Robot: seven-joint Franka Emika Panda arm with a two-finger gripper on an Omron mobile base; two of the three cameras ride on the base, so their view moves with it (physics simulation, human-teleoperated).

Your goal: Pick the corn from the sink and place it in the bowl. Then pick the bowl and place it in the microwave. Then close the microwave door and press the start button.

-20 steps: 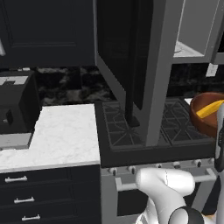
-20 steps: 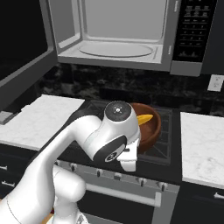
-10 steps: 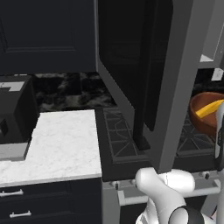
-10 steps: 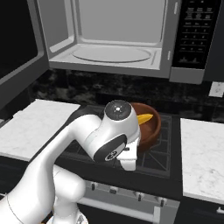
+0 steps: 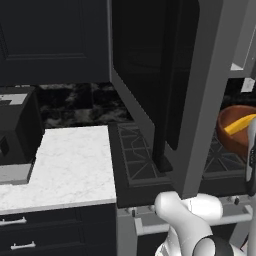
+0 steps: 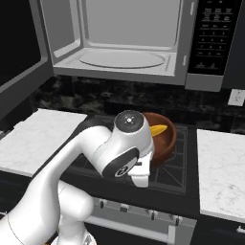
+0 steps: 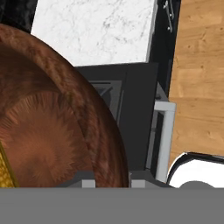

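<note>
So the gripper (image 7: 111, 183) is pinched down tight on the rim of the bowl (image 7: 52, 131). In the hand view the brown rim runs right between the two finger tips at the bottom, and the jaws are as closed as they go around that edge. The bowl (image 6: 160, 139) sits on the stove (image 6: 177, 172), in front of and below the open microwave (image 6: 129, 43).

Count-wise: one bowl, one corn (image 6: 159, 129) lying inside it, a yellow cob slanting against the wood. From the left side you see the same bowl (image 5: 235, 130) and the corn (image 5: 240, 125) past the edge of the microwave door (image 5: 200, 90), which is swung wide open toward the camera. One microwave, its cavity bare with the round plate on the floor. Two white marble counters, one either side of the stove: left (image 6: 38, 139) and right (image 6: 220, 172).
</note>
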